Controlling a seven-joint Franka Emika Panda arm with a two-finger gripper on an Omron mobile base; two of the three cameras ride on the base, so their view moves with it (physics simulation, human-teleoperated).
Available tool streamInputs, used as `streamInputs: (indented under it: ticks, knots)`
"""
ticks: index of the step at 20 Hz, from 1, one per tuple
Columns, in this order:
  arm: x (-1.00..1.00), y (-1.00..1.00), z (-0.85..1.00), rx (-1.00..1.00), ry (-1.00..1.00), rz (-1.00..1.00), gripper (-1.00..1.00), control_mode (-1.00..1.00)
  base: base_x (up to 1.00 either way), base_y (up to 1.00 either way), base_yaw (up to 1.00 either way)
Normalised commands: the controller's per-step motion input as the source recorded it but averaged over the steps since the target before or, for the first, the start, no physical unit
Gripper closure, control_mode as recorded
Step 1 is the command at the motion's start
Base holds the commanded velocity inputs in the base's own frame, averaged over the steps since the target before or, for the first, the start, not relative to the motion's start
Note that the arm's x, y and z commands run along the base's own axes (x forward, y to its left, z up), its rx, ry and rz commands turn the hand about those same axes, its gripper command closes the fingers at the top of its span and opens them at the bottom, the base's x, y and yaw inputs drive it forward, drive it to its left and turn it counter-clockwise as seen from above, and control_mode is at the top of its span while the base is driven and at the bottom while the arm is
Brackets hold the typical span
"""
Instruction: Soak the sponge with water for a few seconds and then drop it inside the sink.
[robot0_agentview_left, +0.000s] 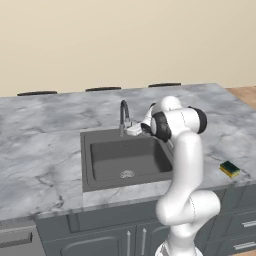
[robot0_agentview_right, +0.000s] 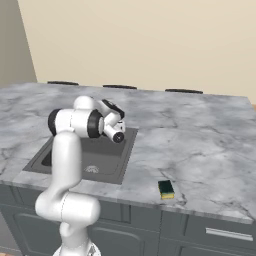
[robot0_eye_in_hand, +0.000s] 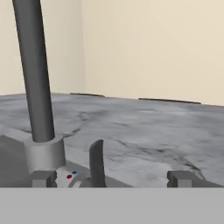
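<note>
The sponge (robot0_agentview_left: 230, 168), a small yellow block with a dark green top, lies on the counter near the front edge, right of the sink (robot0_agentview_left: 125, 159); it also shows as the sponge (robot0_agentview_right: 166, 189). My gripper (robot0_agentview_left: 132, 130) is low behind the basin's back rim, at the foot of the gooseneck faucet (robot0_agentview_left: 123, 116), far from the sponge. In the hand view my gripper (robot0_eye_in_hand: 112, 179) is open, its fingertips (robot0_eye_in_hand: 43, 178) wide apart. The dark faucet lever (robot0_eye_in_hand: 97, 162) stands between them, nearer the left tip. No water stream runs from the spout.
The grey marbled counter (robot0_agentview_right: 200, 140) spreads around the sink (robot0_agentview_right: 107, 162), with a round metal drain (robot0_agentview_left: 127, 174) in the basin floor. The thick faucet stem (robot0_eye_in_hand: 34, 74) rises close on the hand view's left. Cabinet fronts (robot0_agentview_left: 100, 235) sit below the counter edge.
</note>
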Motion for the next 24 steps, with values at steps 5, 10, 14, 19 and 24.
streamInputs:
  ticks: [5,10,14,19,24]
  knots:
    - [0.49,0.0,-0.24,0.0,0.0,0.0,-1.0,-1.0,0.0,0.0,0.0]
    - [0.41,0.0,-0.16,0.0,0.0,0.0,-1.0,-1.0,0.0,0.0,0.0]
    - [0.45,0.01,-0.07,0.0,-0.01,0.0,-1.0,-1.0,0.0,0.0,0.0]
    - [0.38,0.03,-0.03,0.0,-0.04,-0.05,-1.0,-1.0,0.0,0.0,0.0]
    - [0.34,0.0,-0.13,0.0,0.0,-0.15,-1.0,-1.0,0.0,0.0,0.0]
